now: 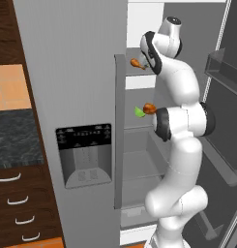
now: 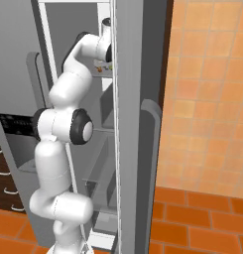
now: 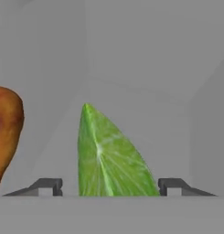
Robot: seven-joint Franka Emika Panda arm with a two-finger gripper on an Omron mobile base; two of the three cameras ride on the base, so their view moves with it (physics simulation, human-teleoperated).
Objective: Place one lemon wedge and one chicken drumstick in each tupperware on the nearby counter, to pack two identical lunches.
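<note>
In the hand view a green lemon wedge stands on its flat side on a grey fridge shelf, between my gripper's two fingertips. The fingertips sit apart, with a gap only on the left of the wedge. A brown chicken drumstick lies just left of it. From the left base view my arm reaches into the open fridge at the upper shelf, where a drumstick lies. One shelf lower sit another drumstick and a green wedge. The tupperware is out of view.
The closed fridge door with its dispenser panel stands left of the arm, and the open door stands on its right. The black speckled counter over brown drawers lies at the far left.
</note>
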